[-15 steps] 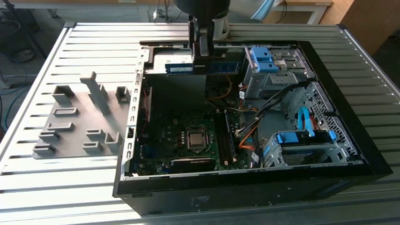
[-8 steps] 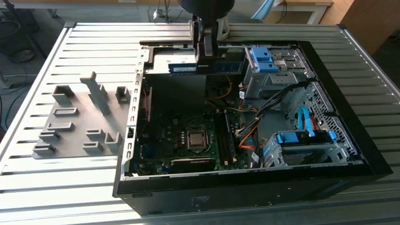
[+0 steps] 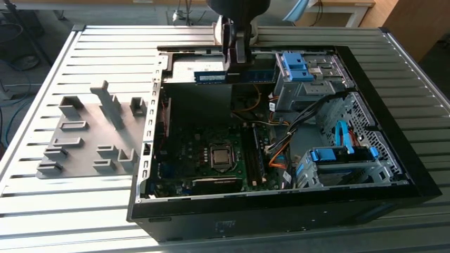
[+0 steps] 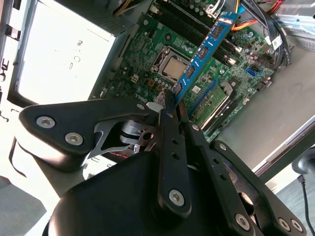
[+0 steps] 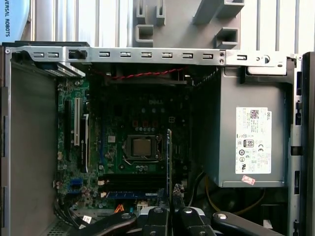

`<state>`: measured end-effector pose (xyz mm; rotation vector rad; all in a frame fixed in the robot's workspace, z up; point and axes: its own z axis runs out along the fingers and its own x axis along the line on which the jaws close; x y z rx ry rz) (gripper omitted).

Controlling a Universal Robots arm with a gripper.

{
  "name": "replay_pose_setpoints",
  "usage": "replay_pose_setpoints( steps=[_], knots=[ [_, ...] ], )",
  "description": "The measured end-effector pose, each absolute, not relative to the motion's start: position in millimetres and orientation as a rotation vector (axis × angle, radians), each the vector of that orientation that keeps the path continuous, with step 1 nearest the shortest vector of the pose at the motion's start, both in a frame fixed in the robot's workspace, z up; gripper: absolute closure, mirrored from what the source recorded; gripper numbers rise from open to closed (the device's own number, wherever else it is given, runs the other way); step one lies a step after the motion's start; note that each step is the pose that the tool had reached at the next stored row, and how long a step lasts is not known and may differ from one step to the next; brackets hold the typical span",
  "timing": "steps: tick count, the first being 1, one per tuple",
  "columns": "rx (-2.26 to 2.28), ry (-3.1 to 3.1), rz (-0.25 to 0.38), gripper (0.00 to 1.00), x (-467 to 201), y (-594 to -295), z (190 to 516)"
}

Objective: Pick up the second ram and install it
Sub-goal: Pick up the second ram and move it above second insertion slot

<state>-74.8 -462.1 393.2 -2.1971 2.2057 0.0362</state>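
- In the second wrist view the tool (image 4: 173, 109) has its two dark fingers (image 4: 169, 129) drawn narrow, clamped on the middle of the second ram (image 4: 203, 51).
- The second ram is a long blue stick carrying dark chips; it juts out from the fingertips over the green motherboard (image 4: 162, 49), held clear of it.
- In the first wrist view the tool (image 5: 170, 204) sits at the picture's lower edge, and the second ram (image 5: 169, 162) appears edge-on as a thin blue-grey strip rising from between the fingers, beside the processor socket (image 5: 141, 146).
- Below that socket in the same view lie the dark memory slots (image 5: 129, 182), one of them already filled with a blue stick (image 5: 133, 194).
- The grey power supply (image 5: 248, 140) with its white label fills one side of the open computer case (image 5: 147, 53).
- In the exterior view the tool (image 3: 237, 45) hangs above the far part of the open computer case (image 3: 295, 208), over the power supply end; the stick itself is plain to see there.
- The case rests on a slatted metal bench (image 3: 91, 211).
- On the bench, toward the exterior view's left of the case, lies a grey slotted holder tray (image 3: 88, 134).
- Blue drive brackets (image 3: 338, 155) sit inside the case on the exterior view's right.
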Motion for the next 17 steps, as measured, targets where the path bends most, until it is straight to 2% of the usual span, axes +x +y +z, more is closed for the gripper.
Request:
replay_pose_setpoints(
  steps=[17],
  knots=[
    [-2.197, 2.206, 0.037, 0.86, -60.7, -462.1, 393.2]
  ],
)
